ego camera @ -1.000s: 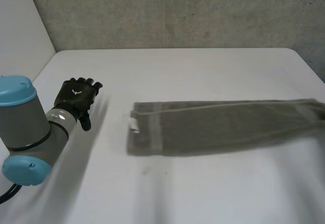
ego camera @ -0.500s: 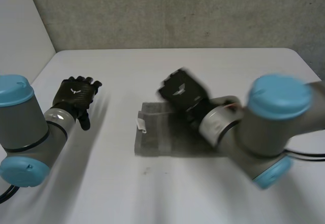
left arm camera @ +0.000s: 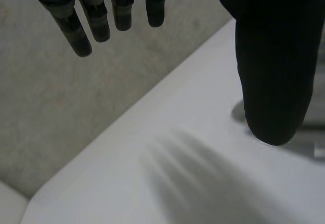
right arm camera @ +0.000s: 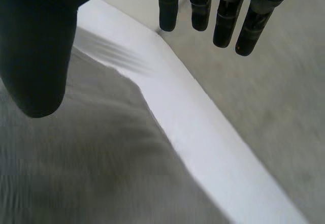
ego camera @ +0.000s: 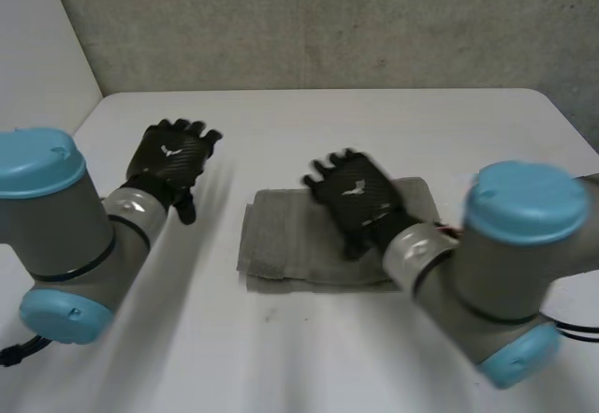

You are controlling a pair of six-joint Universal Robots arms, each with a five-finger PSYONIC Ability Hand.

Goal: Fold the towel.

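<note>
Towel point(ego camera: 281, 244) lies folded near the middle of the white table point(ego camera: 309, 123), our right hand point(ego camera: 357, 199) open and empty over it, our left hand point(ego camera: 167, 162) open and empty beside it, so we judge the fold made and pressing it flat comes next.

No writing, number or brand can be read anywhere.
</note>
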